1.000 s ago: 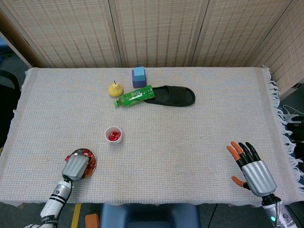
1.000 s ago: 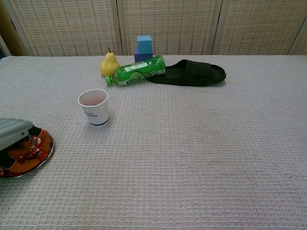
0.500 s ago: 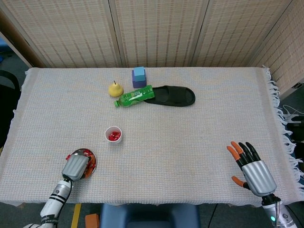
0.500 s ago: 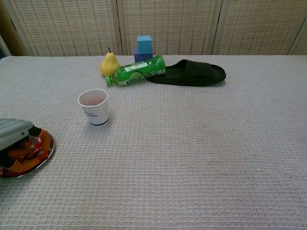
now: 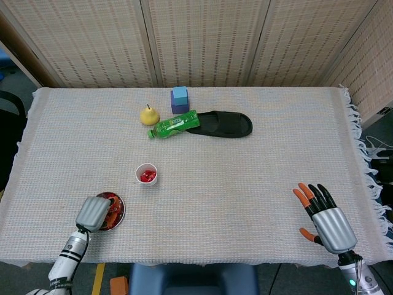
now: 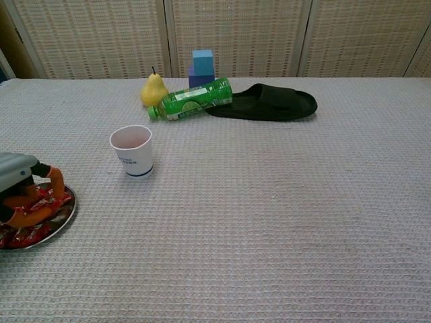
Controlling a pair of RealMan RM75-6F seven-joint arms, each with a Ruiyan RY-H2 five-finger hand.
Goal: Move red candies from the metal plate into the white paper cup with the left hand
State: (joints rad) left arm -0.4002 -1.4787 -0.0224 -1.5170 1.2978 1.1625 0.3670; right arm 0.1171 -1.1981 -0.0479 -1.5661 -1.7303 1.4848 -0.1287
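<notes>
Chest view: left robot hand (image 6: 23, 195) lifted, shifted left over metal plate (image 6: 59, 225).

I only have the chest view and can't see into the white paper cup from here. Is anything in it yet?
Observer: Yes. The head view looks down into the white paper cup and shows red candies at its bottom.
Operator: And the right hand? It's outside my frame.
Observer: The right hand is at the near right of the table, fingers spread, holding nothing.
Operator: How does the left hand sit over the plate?
Observer: From above, the left hand covers the left part of the metal plate; loose candies show to its right.
</notes>
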